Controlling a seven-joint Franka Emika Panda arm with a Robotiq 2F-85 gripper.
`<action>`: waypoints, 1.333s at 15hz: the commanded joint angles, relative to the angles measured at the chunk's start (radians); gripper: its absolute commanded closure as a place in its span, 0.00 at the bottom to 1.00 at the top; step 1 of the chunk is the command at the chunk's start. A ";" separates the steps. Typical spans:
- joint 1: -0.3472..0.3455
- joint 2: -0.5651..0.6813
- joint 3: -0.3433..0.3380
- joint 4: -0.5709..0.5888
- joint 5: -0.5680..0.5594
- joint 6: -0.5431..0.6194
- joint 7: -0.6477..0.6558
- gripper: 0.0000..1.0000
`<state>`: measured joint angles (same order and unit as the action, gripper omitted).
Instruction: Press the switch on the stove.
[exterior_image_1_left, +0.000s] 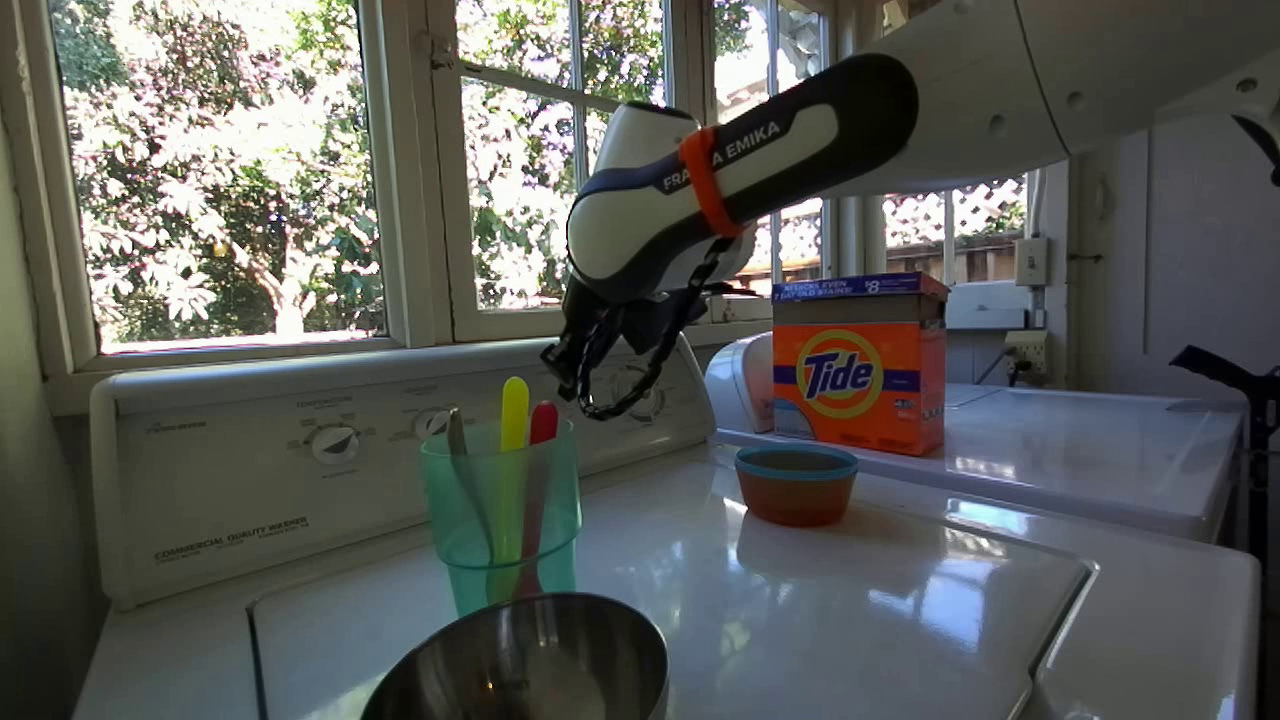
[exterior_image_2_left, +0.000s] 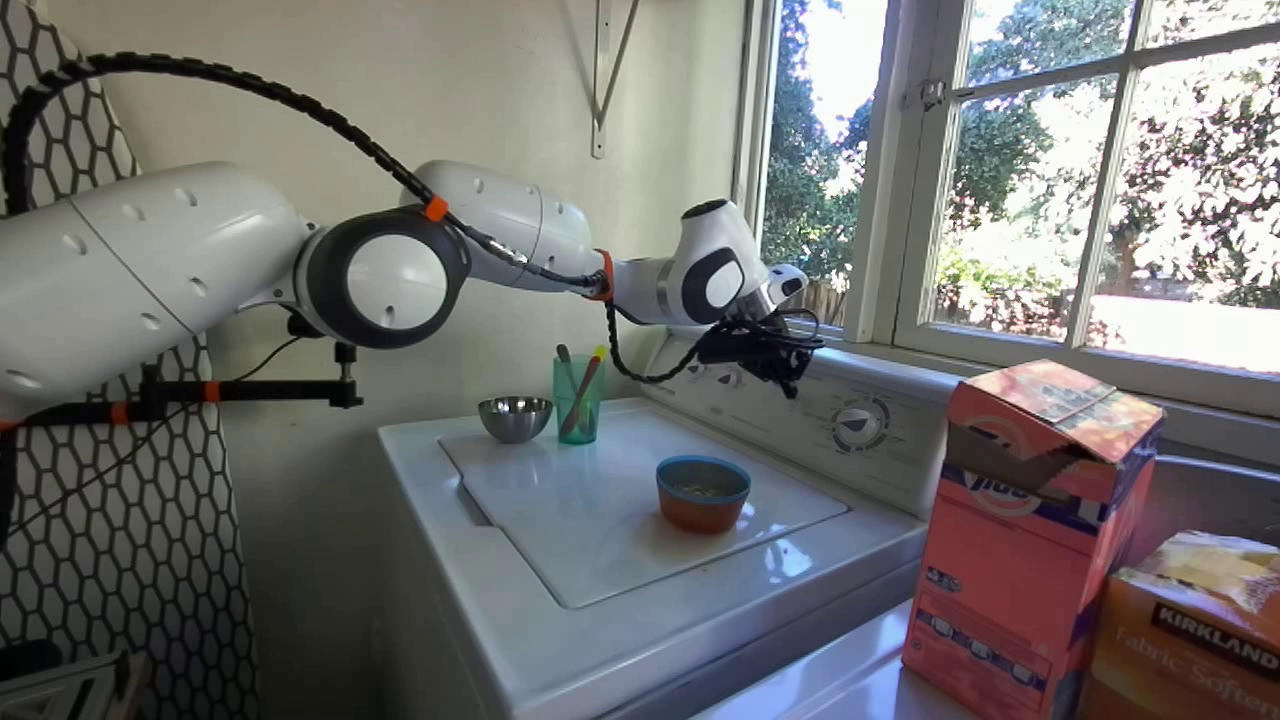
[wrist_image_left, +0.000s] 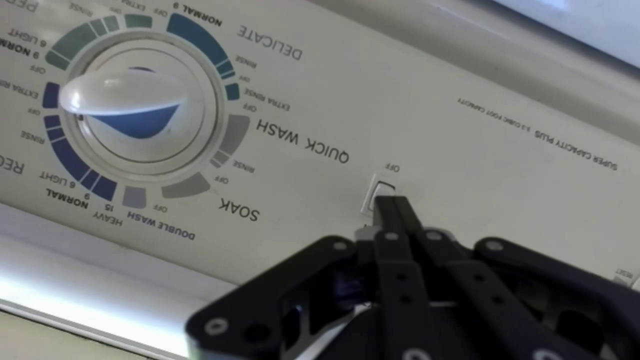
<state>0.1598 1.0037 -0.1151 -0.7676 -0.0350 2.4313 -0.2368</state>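
Observation:
The washer (exterior_image_1_left: 820, 600) is a wide white appliance with a glossy top, and its raised back panel reads "Commercial Quality Washer". It also shows in an exterior view (exterior_image_2_left: 570, 510). In the wrist view a small white rocker switch (wrist_image_left: 384, 188) with "OFF" above it sits on the panel, right of a big round knob (wrist_image_left: 145, 105). My gripper (wrist_image_left: 393, 198) is shut and empty, its fingertips together over the switch's lower part, which they hide. I cannot tell if they touch it. In both exterior views the gripper (exterior_image_1_left: 565, 372) (exterior_image_2_left: 788, 385) is at the panel.
A green cup with utensils (exterior_image_1_left: 440, 490), a metal bowl (exterior_image_1_left: 520, 650) and an orange bowl (exterior_image_1_left: 797, 492) stand on the washer top. A Tide box (exterior_image_1_left: 860, 400) stands on a second white appliance (exterior_image_1_left: 1060, 430). A softener box (exterior_image_2_left: 1180, 640) stands beside it. Windows rise behind the panel.

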 joint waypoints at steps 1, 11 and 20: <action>0.001 0.007 -0.008 0.004 -0.005 -0.015 0.009 1.00; 0.001 0.043 -0.012 0.034 -0.008 -0.012 0.011 1.00; 0.005 0.051 -0.031 0.041 -0.009 -0.069 0.022 1.00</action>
<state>0.1624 1.0201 -0.1311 -0.7661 -0.0355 2.4064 -0.2367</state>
